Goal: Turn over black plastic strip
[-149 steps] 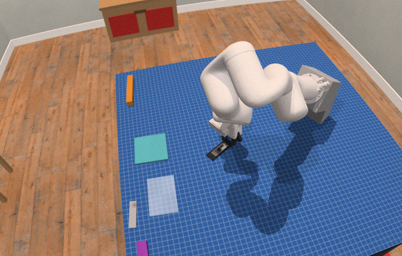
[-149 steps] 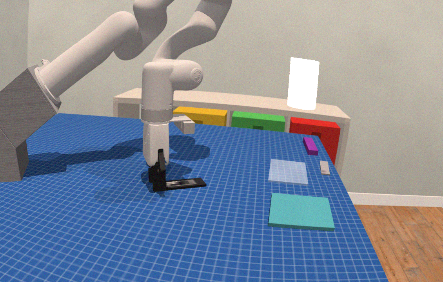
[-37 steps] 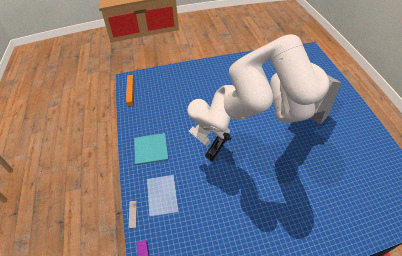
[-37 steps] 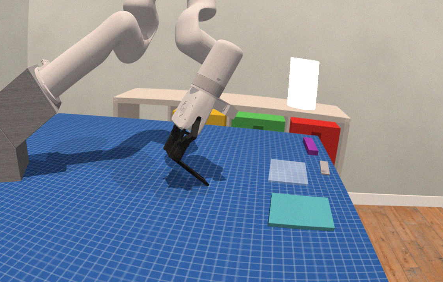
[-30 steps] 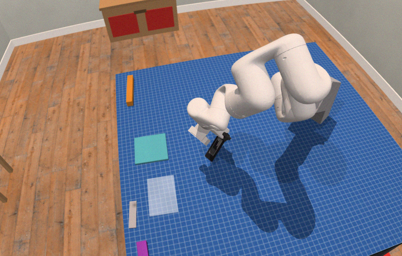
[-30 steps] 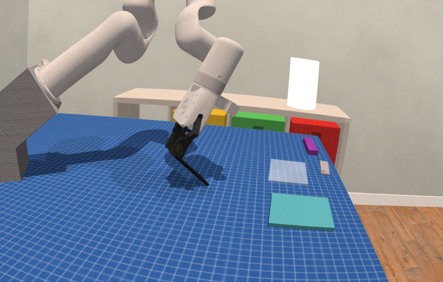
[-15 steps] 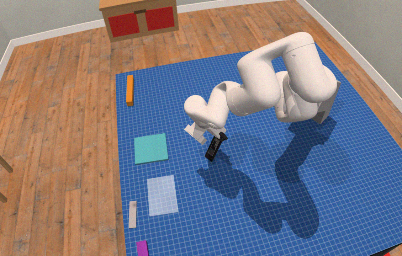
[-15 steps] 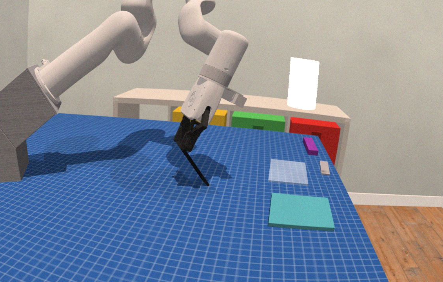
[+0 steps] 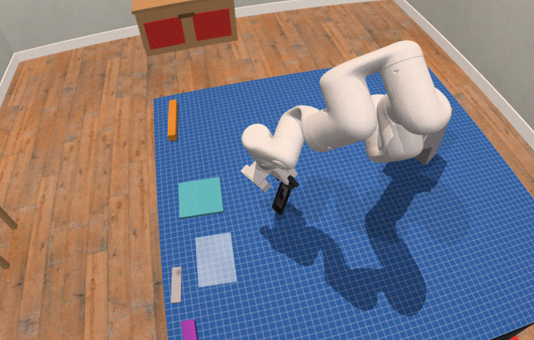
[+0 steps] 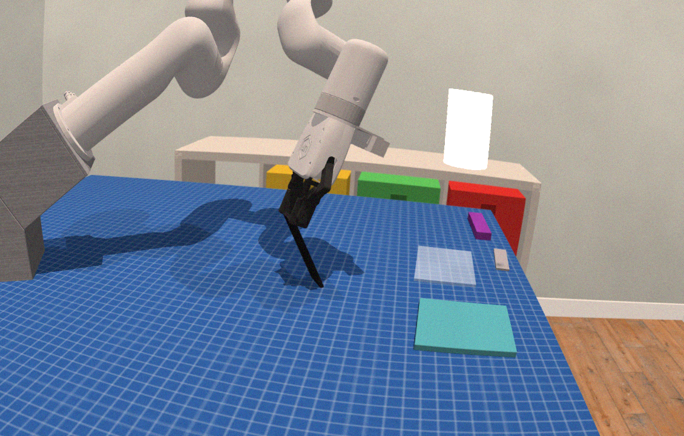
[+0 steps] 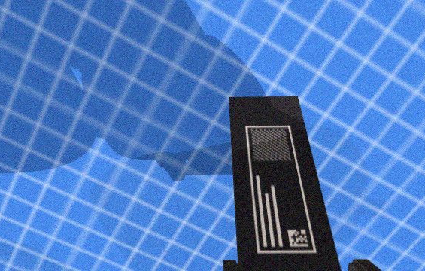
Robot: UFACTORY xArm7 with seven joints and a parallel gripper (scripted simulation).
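Note:
The narrow black plastic strip [image 9: 281, 198] stands steeply tilted near the middle of the blue mat [image 9: 345, 202]. Its lower end rests on the mat in the exterior view [image 10: 305, 254]. My gripper [image 10: 300, 211] is shut on the strip's upper end. In the wrist view the strip [image 11: 277, 181] shows a white printed label facing the camera, and only the fingertips show at the bottom edge.
A teal square plate [image 9: 200, 197], a pale translucent plate [image 9: 215, 259], a beige bar [image 9: 176, 284], a purple block [image 9: 188, 329] and an orange bar [image 9: 172, 119] lie along the mat's left side. The arm's base [image 10: 14, 195] stands on the mat. A shelf [image 10: 355, 173] stands behind the table.

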